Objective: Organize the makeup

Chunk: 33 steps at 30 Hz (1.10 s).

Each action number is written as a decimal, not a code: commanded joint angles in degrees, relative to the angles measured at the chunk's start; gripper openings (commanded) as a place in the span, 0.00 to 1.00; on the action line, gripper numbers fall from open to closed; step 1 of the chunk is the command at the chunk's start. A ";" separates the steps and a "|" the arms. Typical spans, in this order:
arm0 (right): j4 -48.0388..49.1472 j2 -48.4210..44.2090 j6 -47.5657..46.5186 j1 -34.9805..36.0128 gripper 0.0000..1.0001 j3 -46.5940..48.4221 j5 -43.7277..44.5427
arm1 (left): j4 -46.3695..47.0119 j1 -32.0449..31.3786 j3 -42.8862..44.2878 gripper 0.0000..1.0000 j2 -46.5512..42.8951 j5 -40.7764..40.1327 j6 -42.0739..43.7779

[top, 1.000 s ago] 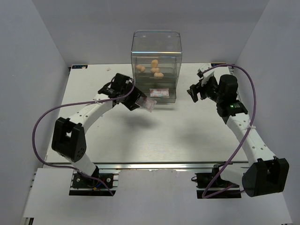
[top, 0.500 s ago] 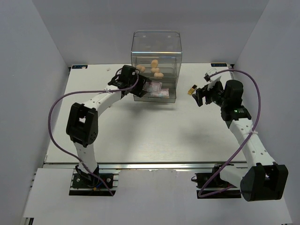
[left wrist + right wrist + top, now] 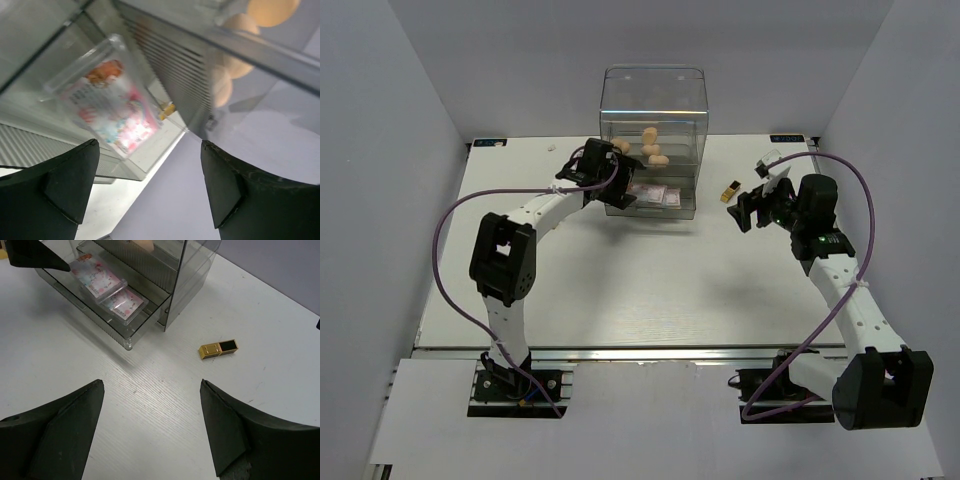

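While the left jaws stand apart at the box (image 3: 653, 90), the right jaws hang apart over the bench (image 3: 620, 280). Two packets (image 3: 97, 280) lie side by side in the pulled-out bottom drawer (image 3: 92, 315). Sponges (image 3: 650, 150) sit higher up in the box, and one lipstick (image 3: 218, 348) lies on the bench just right of it.

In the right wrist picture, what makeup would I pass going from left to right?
first pink packet → second pink packet → black-and-gold lipstick tube
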 commanded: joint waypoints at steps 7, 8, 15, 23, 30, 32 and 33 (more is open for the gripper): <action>-9.82 3.45 -14.57 0.91 0.57 1.55 -21.80 | 4.08 0.23 -1.38 0.82 -6.11 1.66 1.54; -11.70 4.34 -18.17 2.83 0.47 2.42 -25.23 | 4.00 0.14 -1.56 0.77 -6.98 1.58 2.33; -17.17 14.88 -31.57 15.67 0.00 8.93 -15.35 | 11.36 1.81 -12.70 0.04 -20.58 5.61 12.08; 0.31 31.22 -24.63 29.65 0.00 14.64 11.62 | -2.89 8.05 -26.43 0.23 -39.06 0.37 33.44; 5.68 45.91 -23.57 31.33 0.00 28.52 23.32 | -7.69 10.60 -34.25 0.60 -48.91 -4.14 36.53; 9.45 49.42 -23.65 31.59 0.00 31.51 30.18 | -7.17 11.04 -36.10 0.62 -50.05 -4.14 35.30; 10.51 51.44 -23.57 31.59 0.00 32.48 31.94 | -6.90 11.04 -36.63 0.63 -50.32 -4.05 35.04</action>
